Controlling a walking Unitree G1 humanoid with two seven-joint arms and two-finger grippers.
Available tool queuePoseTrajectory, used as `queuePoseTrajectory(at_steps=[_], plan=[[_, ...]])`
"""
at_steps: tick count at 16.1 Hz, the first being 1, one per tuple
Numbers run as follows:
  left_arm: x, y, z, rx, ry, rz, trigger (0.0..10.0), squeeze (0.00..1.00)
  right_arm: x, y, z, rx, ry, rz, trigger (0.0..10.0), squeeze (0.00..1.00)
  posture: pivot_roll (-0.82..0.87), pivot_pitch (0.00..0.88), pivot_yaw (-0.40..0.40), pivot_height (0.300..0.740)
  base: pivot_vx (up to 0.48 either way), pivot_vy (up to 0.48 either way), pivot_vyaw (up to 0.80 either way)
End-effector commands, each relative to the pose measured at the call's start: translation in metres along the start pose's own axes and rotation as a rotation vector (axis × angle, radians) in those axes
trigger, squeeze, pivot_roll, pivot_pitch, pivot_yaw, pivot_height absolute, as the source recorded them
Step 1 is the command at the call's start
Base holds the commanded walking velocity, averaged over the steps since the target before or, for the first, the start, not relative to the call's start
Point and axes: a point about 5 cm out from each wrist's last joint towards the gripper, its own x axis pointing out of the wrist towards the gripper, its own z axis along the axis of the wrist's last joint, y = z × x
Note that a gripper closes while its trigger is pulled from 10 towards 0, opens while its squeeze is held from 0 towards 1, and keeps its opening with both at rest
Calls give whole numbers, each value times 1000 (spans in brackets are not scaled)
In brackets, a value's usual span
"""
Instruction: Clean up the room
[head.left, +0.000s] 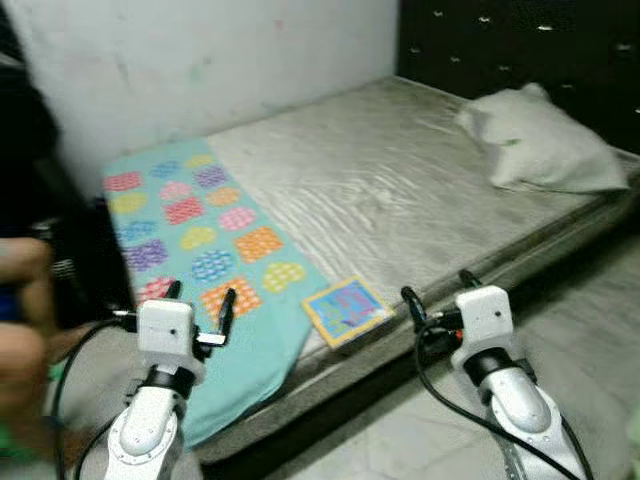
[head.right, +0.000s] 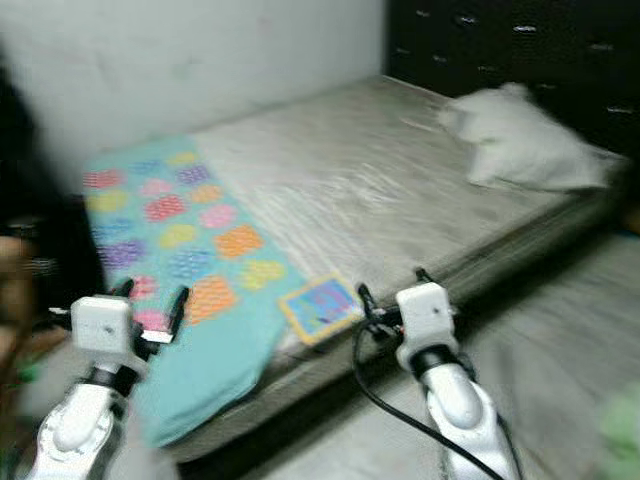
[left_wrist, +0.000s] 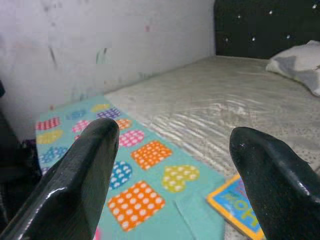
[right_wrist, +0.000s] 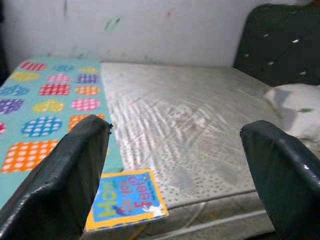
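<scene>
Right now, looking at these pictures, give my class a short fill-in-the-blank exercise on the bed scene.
1. The book lies at the mattress edge beside the ____ blanket.
2. The white ____ rests near the black headboard.
3. The left gripper and right gripper both have their fingers ____.

Missing words: turquoise; pillow; open

A blanket (head.left: 190, 250) covers the bed's (head.left: 400, 190) left end; a book (head.left: 346, 310) lies at its near edge, just right of the blanket; a pillow (head.left: 545, 145) far right.
</scene>
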Motion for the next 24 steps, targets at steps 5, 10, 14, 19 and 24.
queuePoseTrajectory(at_steps=[5, 10, 14, 19, 24], plan=[[6, 5, 4, 20, -20, -14, 10000, 0, 6, 3, 1, 11, -19, -3, 10000, 0, -168, 0, 98, 740, 0, 0, 800], [7, 2, 2, 7, -18, -31, 10000, 0, 8, 4, 0, 14, -24, -6, 10000, 0, -168, 0, 95, 740, 0, 0, 800], [8, 2, 2, 0, -19, -41, 10000, 0, 10, 6, 0, 26, -31, -8, 10000, 0, -167, 0, 96, 740, 0, 0, 800], [8, 0, -3, -24, 7, -33, 10000, 0, 15, 6, 0, 70, -27, -45, 10000, 0, -170, 0, 105, 740, 0, 0, 0], [7, -2, 1, -30, -21, 13, 10000, 0, 32, 19, -3, 17, 17, 110, 10000, 0, -107, 0, 21, 740, 0, 0, 0]])
